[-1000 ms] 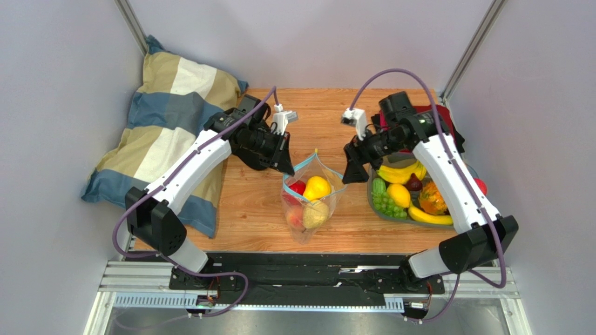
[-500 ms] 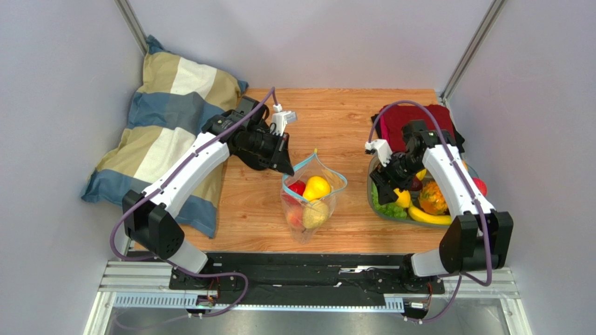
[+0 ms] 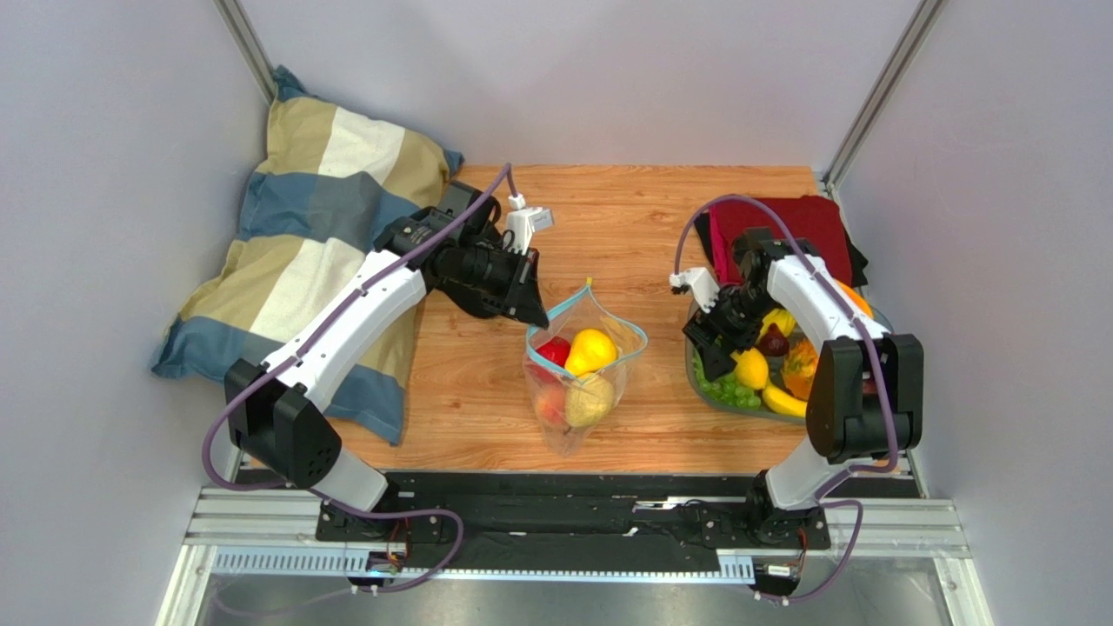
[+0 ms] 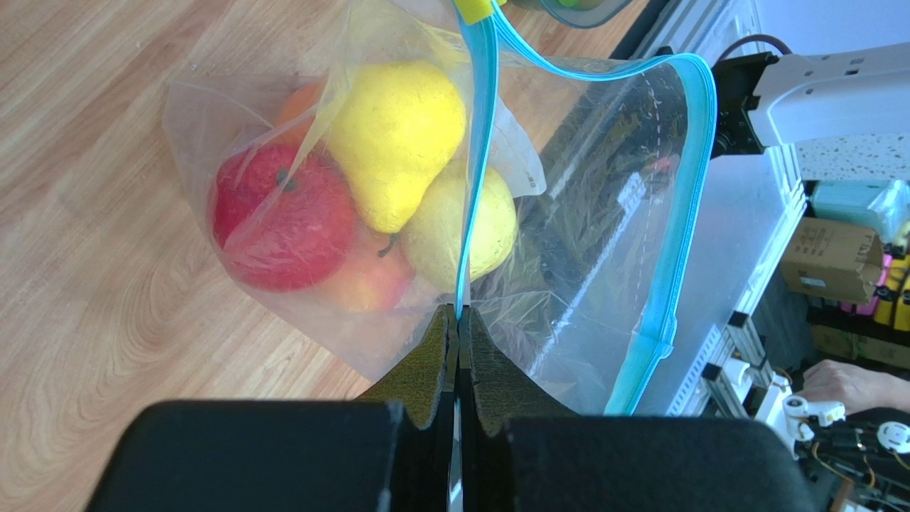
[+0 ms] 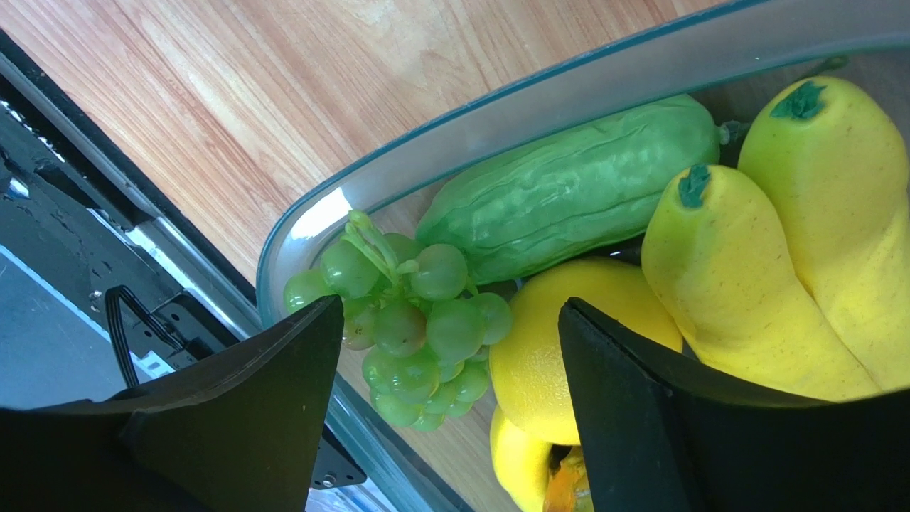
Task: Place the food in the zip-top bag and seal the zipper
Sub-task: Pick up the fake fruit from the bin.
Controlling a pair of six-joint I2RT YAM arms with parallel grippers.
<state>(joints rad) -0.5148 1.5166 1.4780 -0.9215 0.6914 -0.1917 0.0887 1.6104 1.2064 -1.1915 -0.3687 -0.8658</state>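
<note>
Left jaws tight on the zipper (image 4: 473,160) — right jaws wide over grapes (image 5: 417,309), yellow fruit (image 5: 555,341) half-hidden.

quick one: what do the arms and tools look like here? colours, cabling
The left arm and right arm have white link shells with chunky black joints. A purple cable loops along each. The left tool and right tool have matte black, wedge-shaped fingers; no markings visible.
</note>
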